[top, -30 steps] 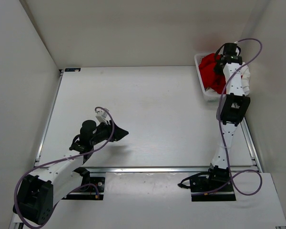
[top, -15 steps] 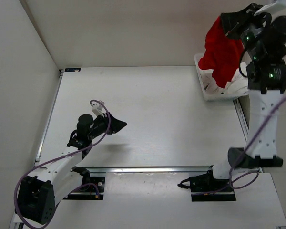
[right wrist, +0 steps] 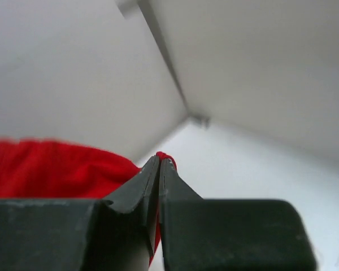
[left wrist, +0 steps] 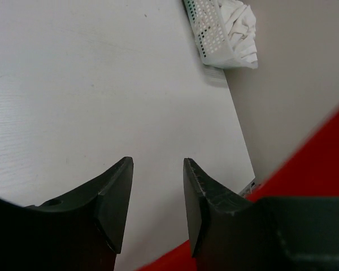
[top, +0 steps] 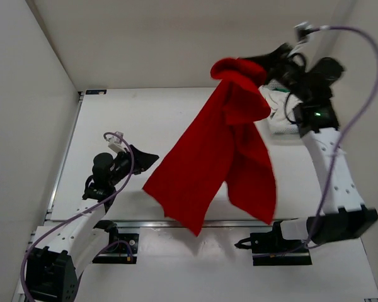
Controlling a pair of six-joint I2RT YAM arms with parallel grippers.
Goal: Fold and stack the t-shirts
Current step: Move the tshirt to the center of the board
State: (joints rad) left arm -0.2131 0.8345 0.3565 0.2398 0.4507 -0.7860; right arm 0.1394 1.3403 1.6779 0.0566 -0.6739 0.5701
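one red t-shirt, long axis down, in clenched right fingers; left fingers apart, empty

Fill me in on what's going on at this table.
The right gripper is shut on the red t-shirt, holding it high so it hangs loose above the table. The left gripper is open and empty, low over the table. A white t-shirt sits crumpled in the mesh basket.
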